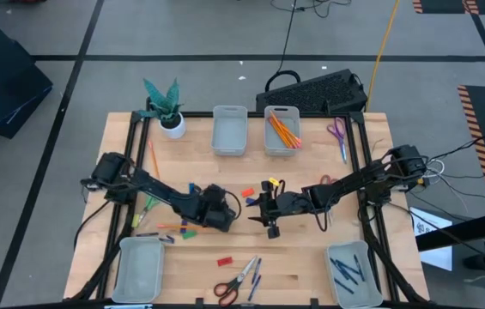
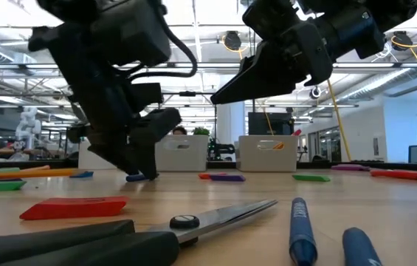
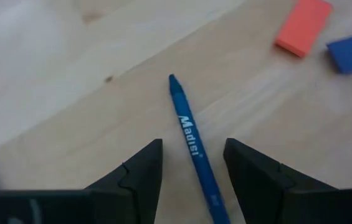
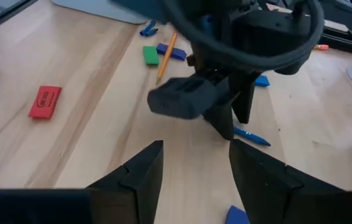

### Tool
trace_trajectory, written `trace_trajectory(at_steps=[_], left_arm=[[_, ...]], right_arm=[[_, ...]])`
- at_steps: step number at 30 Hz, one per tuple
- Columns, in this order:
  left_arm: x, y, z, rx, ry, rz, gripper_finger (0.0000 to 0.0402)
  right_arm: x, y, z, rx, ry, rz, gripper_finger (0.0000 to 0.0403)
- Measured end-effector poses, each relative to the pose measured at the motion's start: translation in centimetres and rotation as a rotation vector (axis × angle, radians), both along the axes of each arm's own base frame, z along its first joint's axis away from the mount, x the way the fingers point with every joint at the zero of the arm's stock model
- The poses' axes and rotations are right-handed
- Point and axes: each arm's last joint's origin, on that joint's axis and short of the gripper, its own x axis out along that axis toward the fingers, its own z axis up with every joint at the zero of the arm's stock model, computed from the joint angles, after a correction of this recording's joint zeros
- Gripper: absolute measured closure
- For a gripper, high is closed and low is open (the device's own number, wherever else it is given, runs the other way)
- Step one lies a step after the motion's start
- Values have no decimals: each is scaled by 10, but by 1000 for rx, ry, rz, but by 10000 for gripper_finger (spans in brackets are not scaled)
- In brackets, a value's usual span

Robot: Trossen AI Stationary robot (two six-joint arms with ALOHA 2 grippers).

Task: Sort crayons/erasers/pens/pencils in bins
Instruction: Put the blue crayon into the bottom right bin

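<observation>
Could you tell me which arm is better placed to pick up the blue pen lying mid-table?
Left: the left tool is open with the blue pen between its fingers, while the right tool hangs open farther off.

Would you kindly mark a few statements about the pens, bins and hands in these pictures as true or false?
1. The left hand is open, straddling a blue pen lying on the table. True.
2. The far bin on the right holds orange pencils. True.
3. The right hand grips a red eraser. False: it is open and empty; the red eraser lies on the table.
4. The near-right bin is empty. False: it holds dark blue pens.
5. The scissors lie in a bin. False: they lie on the table.
</observation>
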Motion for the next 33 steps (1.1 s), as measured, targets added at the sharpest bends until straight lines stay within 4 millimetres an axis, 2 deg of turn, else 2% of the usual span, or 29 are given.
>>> trace_trajectory(at_steps=[5,9,17,21,26,30,33], left_arm=[[4,-5,-10,-13,34,138,226],[2,-8,-12,-46,13,194,259],[-5,-14,-13,-39,8,249,381],[-5,-11,-8,-34,27,202,383],[-9,-10,21,-23,36,35,387],[-12,-18,71,112,-126,-114,390],[-9,-26,96,223,-251,-229,390]], right_arm=[[-1,1,-1,28,9,-13,225],[-4,4,4,23,5,2,225],[-23,-2,48,11,-71,-69,225],[-30,-3,59,-2,-98,-51,225],[-39,-5,40,-12,-89,-46,224],[-53,-9,22,64,-179,-60,224],[-59,-9,10,149,-302,-29,224]])
